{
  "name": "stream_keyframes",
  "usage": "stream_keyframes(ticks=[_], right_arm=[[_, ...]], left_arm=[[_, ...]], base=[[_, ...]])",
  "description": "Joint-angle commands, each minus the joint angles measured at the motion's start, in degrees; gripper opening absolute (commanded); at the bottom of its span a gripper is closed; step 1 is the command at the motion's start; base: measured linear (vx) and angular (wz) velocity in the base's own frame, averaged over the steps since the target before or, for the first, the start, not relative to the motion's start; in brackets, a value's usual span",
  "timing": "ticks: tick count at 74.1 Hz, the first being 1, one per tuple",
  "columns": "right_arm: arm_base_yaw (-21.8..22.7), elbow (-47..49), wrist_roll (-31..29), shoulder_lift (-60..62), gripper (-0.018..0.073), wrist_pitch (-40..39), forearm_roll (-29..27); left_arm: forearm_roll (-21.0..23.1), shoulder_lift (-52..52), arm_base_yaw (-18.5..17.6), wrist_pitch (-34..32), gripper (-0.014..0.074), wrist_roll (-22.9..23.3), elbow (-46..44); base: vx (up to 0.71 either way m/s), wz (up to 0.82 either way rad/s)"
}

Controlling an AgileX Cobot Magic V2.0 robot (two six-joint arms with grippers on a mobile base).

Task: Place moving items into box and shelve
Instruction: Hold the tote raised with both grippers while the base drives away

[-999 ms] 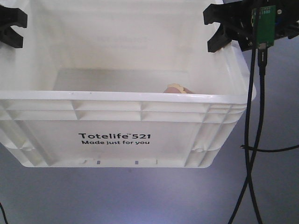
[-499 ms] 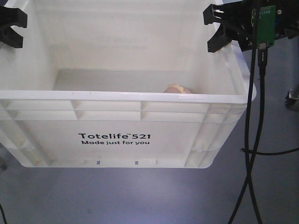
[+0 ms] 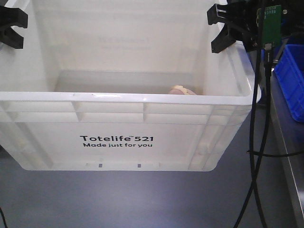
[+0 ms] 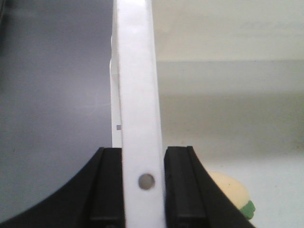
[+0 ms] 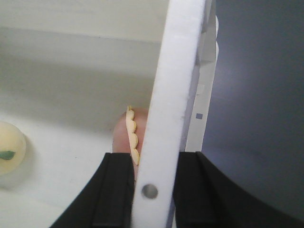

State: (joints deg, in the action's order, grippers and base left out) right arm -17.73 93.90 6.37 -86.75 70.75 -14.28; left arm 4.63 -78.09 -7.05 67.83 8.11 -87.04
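A white Totelife box hangs in the air between my two grippers. My left gripper is shut on the box's left rim. My right gripper is shut on the box's right rim. Both show at the top corners of the front view, the left gripper and the right gripper. Inside lie a pink and yellow item, also in the right wrist view, and a pale round item with a green bit, also in the right wrist view.
A blue bin stands on a grey surface at the right edge. Black cables hang down from the right arm. Grey floor lies below the box.
The box stays held the same way. The background has shifted: a blue bin and a grey surface edge have come into view at the right.
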Motion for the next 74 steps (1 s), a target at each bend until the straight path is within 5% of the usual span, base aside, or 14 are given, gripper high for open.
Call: stream_keyframes(ticks=[1, 74], right_arm=[[-1.5, 2.5, -1.2, 2.7, -0.0006, -7.9, -14.0], [-1.5, 2.5, -1.2, 2.7, -0.0006, -7.9, -14.0]], left_arm=[[11.5, 2.3, -1.6, -7.6, -0.0006, 0.5, -2.3], [11.6, 2.3, -1.6, -7.6, -0.0006, 0.5, -2.3]], base=[[0.41, -0.42], [0.45, -0.19]])
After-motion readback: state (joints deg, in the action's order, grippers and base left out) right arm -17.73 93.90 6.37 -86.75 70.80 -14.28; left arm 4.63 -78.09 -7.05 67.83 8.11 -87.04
